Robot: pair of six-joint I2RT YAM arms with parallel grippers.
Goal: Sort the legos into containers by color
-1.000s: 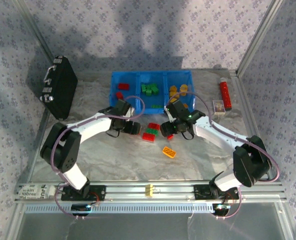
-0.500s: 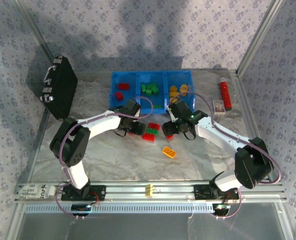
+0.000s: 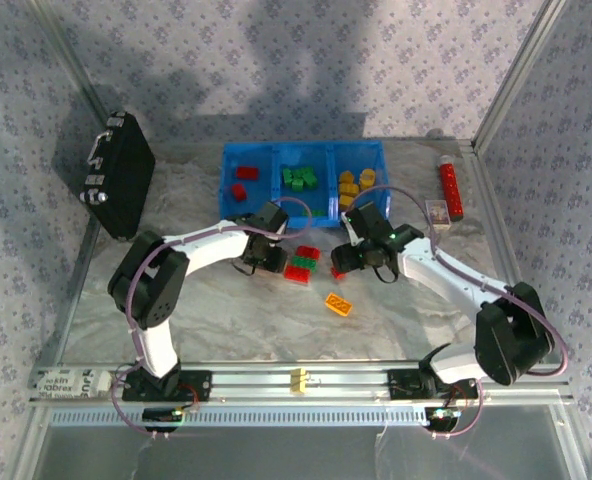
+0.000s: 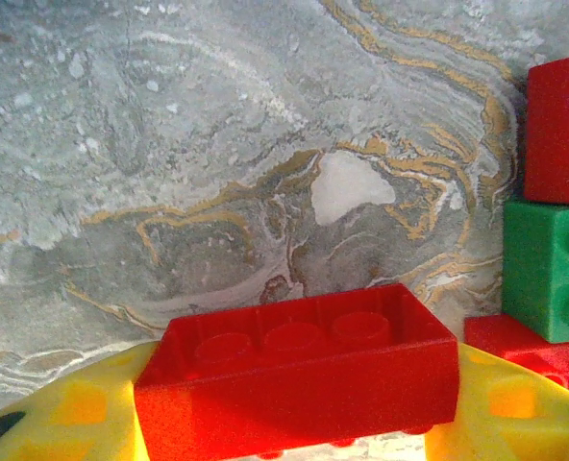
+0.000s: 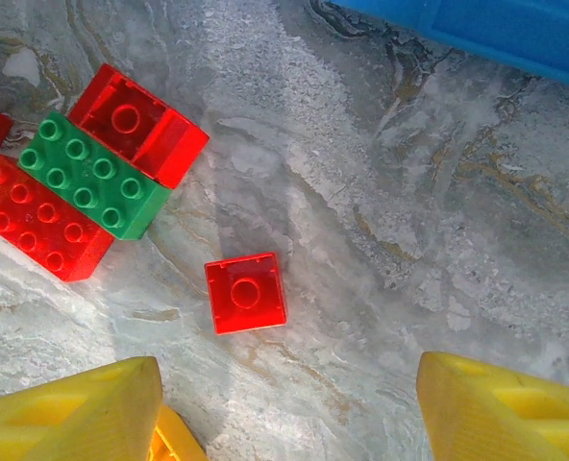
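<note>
My left gripper point(image 4: 299, 423) is shut on a red lego point(image 4: 299, 370) that lies underside up just above the marble table. To its right stand a green lego point(image 4: 549, 269) and another red lego point(image 4: 558, 130). From above, the left gripper point(image 3: 266, 262) is beside the red and green cluster point(image 3: 301, 264). My right gripper point(image 5: 289, 413) hangs open above the table, a small square red lego point(image 5: 245, 292) lying just ahead of its left finger. The blue bin point(image 3: 226, 185) holds red legos point(image 3: 244, 180), green legos point(image 3: 298, 178) and yellow legos point(image 3: 356, 180) in separate containers.
An orange lego point(image 3: 338, 303) lies alone on the table nearer the arm bases. A black case point(image 3: 119, 172) stands at the back left. A red tube point(image 3: 448, 187) and a small box point(image 3: 437, 214) lie at the right. The bin's wall point(image 5: 496, 29) runs close behind the right gripper.
The left gripper slid right to the cluster's edge and closed on a red lego. The right gripper stayed open and shifted slightly.
</note>
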